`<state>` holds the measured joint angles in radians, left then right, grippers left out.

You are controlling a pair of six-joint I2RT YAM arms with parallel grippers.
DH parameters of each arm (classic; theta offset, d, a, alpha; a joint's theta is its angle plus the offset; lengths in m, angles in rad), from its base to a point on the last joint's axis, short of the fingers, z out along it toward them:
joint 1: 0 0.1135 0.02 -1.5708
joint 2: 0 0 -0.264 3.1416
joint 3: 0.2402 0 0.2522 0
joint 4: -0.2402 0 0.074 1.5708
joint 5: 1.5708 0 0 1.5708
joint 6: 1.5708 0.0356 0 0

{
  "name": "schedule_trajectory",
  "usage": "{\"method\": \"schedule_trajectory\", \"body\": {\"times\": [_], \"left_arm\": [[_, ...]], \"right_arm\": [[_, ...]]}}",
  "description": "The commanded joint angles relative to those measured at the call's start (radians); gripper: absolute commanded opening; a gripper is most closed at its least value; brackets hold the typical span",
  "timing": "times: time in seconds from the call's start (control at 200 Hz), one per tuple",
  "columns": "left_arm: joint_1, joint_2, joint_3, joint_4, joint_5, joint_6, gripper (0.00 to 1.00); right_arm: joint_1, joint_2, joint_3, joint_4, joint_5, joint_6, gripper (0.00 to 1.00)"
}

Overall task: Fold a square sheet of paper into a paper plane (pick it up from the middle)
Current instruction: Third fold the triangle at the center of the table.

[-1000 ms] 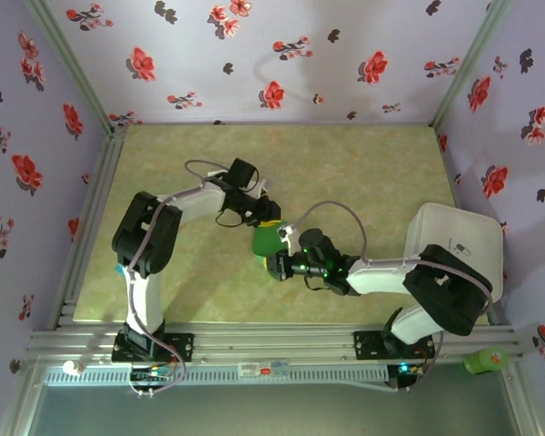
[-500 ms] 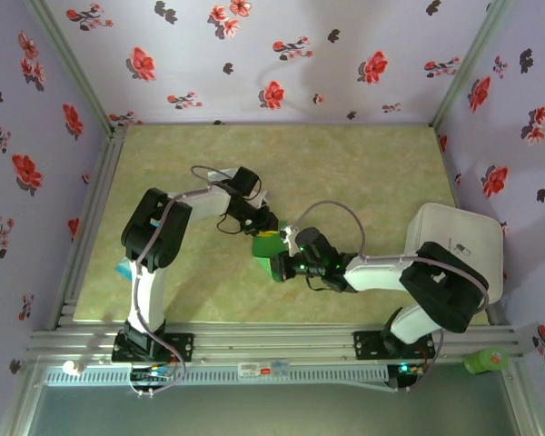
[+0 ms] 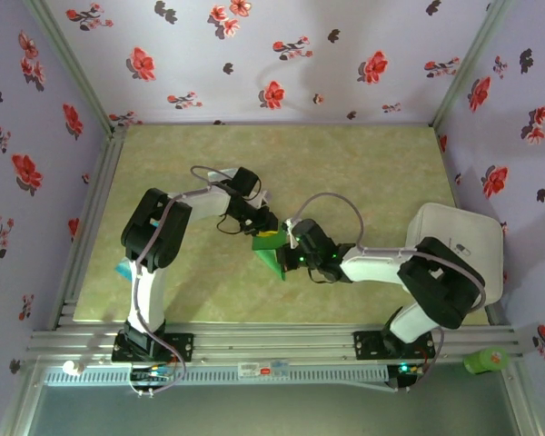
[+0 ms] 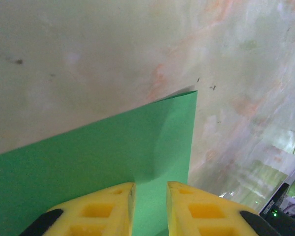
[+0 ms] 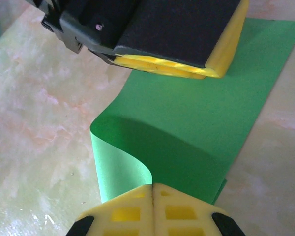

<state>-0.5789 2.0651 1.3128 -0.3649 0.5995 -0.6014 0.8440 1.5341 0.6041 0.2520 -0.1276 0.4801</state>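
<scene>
One bench [image 3: 363, 163]: mottled green-beige, carrying the paper near its middle.
Square sheet of paper [image 5: 187, 118]: bright green, lying between both arms, one edge curled upward off the bench.
Left pincer [image 4: 150, 189]: fingers slightly parted, resting on the flat part.
Right pincer [image 5: 152, 189]: clenched on the curled edge.

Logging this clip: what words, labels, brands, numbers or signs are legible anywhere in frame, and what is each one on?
Nothing in these views can be read as text.
Sticker below the front rail: white with red marks, too small to read.
White box: one small dark mark, too small to read.
Dark part in the corner of the left wrist view: pale lettering, blurred.
Green sheet of paper: plain, no print.
</scene>
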Motion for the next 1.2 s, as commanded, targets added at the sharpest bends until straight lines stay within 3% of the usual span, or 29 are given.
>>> {"method": "schedule_trajectory", "body": {"times": [0.0,0.385,1.195], "left_arm": [[-0.005,0.022,-0.021,-0.02,-0.041,0.013,0.25],[-0.004,0.015,-0.021,-0.024,-0.047,0.008,0.25],[-0.004,0.004,-0.021,-0.031,-0.056,0.003,0.26]], "right_arm": [[-0.011,0.024,0.033,-0.031,0.031,-0.037,0.0],[-0.014,0.043,0.051,-0.06,0.086,-0.021,0.0],[-0.034,0.083,0.098,-0.135,0.021,-0.005,0.0]]}}
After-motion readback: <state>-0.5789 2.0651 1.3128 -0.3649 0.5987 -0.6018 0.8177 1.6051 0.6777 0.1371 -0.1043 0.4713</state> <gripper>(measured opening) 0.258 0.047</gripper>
